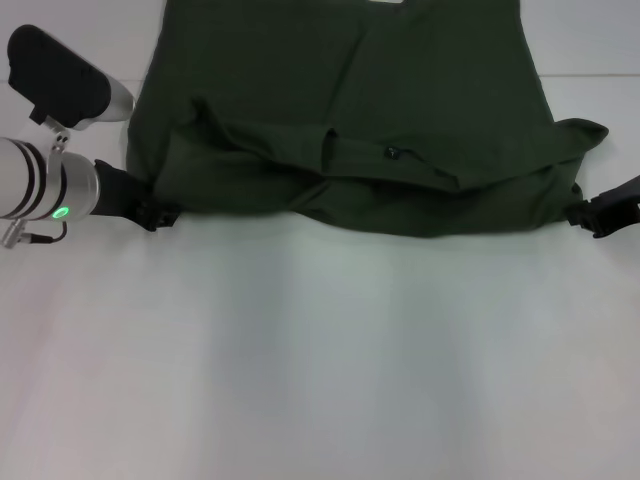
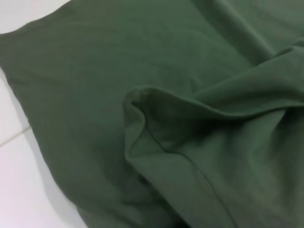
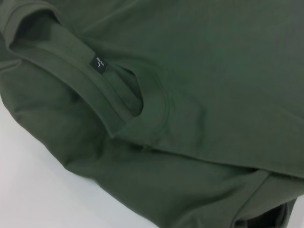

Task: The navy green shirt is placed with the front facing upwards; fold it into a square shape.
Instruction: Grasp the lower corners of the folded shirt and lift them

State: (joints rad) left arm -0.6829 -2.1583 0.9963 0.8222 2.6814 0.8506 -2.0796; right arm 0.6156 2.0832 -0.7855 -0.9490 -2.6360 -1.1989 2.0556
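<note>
- Lying across the far table (image 1: 300, 380), the navy green shirt (image 1: 350, 110) is stretched 9-to-3 o'clock.
- Left gripper (image 1: 160, 212) is seen at its 9 o'clock corner, right gripper (image 1: 585, 213) at 3; finger states cannot be told.

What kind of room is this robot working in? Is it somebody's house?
Probably not a house; it looks like a robot test bench or lab. All that shows is a plain white table, one green shirt spread on it, and the robot's left tool and right tool at the shirt's sides.
</note>
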